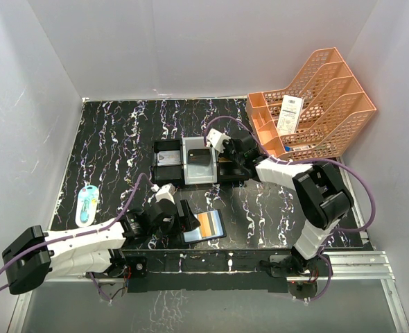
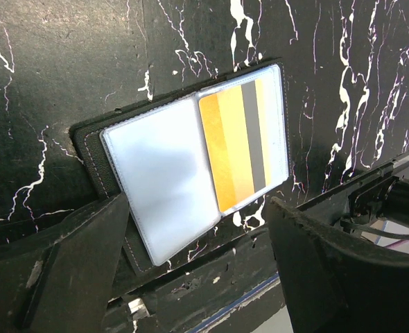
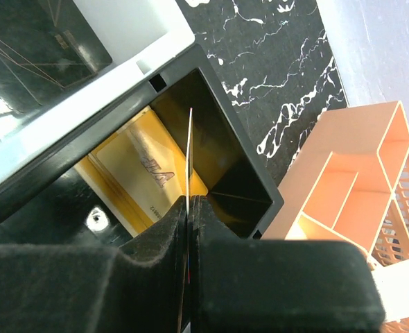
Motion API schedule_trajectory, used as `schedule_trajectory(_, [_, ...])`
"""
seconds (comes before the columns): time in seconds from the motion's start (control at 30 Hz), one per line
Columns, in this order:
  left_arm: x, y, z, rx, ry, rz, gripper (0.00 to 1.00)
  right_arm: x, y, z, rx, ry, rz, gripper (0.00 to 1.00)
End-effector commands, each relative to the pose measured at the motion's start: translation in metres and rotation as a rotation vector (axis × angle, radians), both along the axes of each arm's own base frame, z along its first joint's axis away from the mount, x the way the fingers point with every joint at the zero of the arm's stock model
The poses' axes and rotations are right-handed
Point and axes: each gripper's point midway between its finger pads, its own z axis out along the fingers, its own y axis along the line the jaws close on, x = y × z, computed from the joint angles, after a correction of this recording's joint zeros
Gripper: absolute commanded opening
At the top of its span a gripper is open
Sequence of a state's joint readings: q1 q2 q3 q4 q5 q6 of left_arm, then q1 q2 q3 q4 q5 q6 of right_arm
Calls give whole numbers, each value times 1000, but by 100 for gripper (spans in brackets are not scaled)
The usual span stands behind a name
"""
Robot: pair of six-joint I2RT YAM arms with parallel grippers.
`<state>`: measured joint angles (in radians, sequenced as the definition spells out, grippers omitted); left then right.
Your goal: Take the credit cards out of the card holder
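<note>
Right gripper [image 3: 189, 201] clenched on a thin card [image 3: 190, 149], pinched by its upper edge and pointing out and down past the fingertips, edge-on to the wrist camera. Directly over the black bin [image 3: 249, 177] at the end of the bin row. Gold card [image 3: 138, 173] already flat on that bin's floor. Grey bin [image 3: 132, 55] next door, orange rack [image 1: 315, 104] with a paper slip [image 1: 289, 114] just beyond.

Left gripper [image 2: 201, 274] released, jaws wide, nothing between them, hanging low over the card holder [image 2: 159, 180]. Holder lying open and flat at the near edge of the table [image 1: 114, 139], just ahead of the left arm. Left pocket empty, right pocket with striped cards [image 2: 242, 142]: orange, gold, grey bands, probably several stacked and offset. Blue-and-white packet [image 1: 86, 207] well off to the left, not relevant.

Handling, judged: light, stiff, slick plastic, very thin, hard to get under when flat. Clear pocket film likely to cling. Best taken by an exposed short edge and slid out along the pocket, with the holder pinned or it drags along. Soft holder, may fold shut if nudged.

Orientation: opened holder's long axis roughly along the table's near edge, slightly skewed. Cards' long axis parallel to the fold, running near-to-far. Which end of the pocket opens: cannot tell.
</note>
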<state>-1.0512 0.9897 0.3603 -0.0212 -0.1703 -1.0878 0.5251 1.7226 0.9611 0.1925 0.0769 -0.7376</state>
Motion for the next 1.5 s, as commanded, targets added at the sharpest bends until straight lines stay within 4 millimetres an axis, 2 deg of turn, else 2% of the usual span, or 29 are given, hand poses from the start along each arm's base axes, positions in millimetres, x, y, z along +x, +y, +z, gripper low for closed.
schedule_trajectory(0.0, [5, -3, 7, 7, -27, -2, 80, 31, 3, 29, -9, -142, 0, 0])
schedule_trajectory(0.3, [4, -2, 4, 20, -18, -3, 80, 35, 14, 3, -10, -106, 66, 0])
schedule_trajectory(0.53, [2, -1, -2, 52, 4, -11, 80, 23, 25, -1, 4, -41, 148, 15])
schedule_trajectory(0.8, [1, -10, -6, 60, 24, -45, 80, 21, 14, -17, -71, -12, 129, 26])
schedule_trajectory(0.97, [-2, -15, -11, 69, 45, -71, 80, 19, 17, -16, -47, -1, 135, 40])
schedule_trajectory(1.03, [-2, -16, -12, 76, 48, -76, 80, 20, 17, -16, -44, 0, 134, 42])
schedule_trajectory(1.17, [0, -16, -9, 70, 41, -65, 80, 22, 15, -9, -28, -7, 117, 43])
schedule_trajectory(1.23, [1, -14, -7, 64, 34, -58, 80, 24, 13, 0, -16, -24, 99, 44])
schedule_trajectory(1.37, [3, -12, 1, 39, 11, -41, 81, 24, 13, 42, 55, -106, 76, 48])
schedule_trajectory(1.47, [4, -13, 7, 16, -4, -37, 82, 19, 15, 65, 88, -141, 92, 52])
